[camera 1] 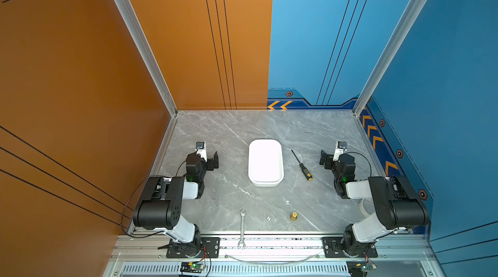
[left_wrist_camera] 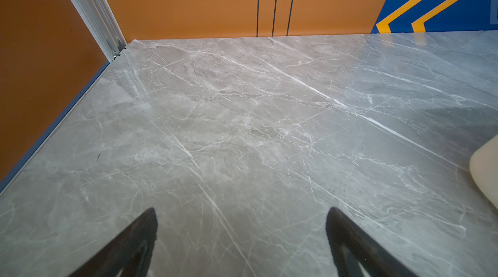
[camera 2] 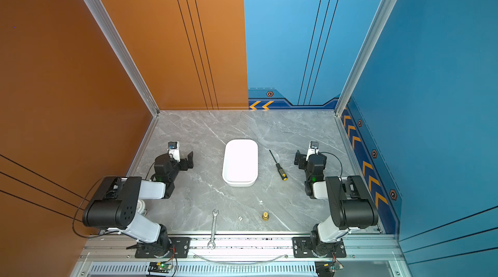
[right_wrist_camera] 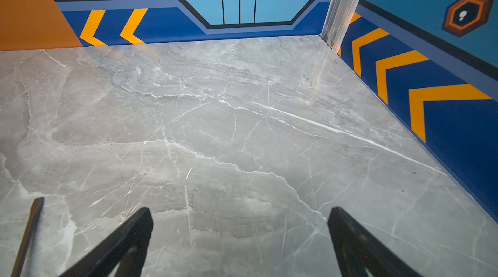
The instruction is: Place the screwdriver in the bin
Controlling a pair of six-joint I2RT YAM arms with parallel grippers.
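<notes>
Marble counter (camera 1: 229,132): black yellow-dotted screwdriver (camera 1: 302,165) lies diagonally between white plastic bin (camera 1: 265,162) and your wide-open, seemingly empty right gripper (camera 1: 324,158).

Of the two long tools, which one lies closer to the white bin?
The screwdriver, black with a yellow-dotted handle, lies just right of the bin in both top views. The silver wrench lies farther off, at the front edge of the table.

The worktop (camera 1: 229,132) was grey marble laced with white veins. The bin (camera 1: 265,183) was plain white. The screwdriver (camera 1: 302,166) had a black shaft and a black handle dotted yellow, with a yellow cap. The wrench (camera 1: 242,228) was silver and the small fitting (camera 1: 293,216) brass-gold. There was an orange wall (camera 1: 80,73), and a blue wall (camera 1: 444,73) edged with yellow chevrons (right_wrist_camera: 416,113).
</notes>
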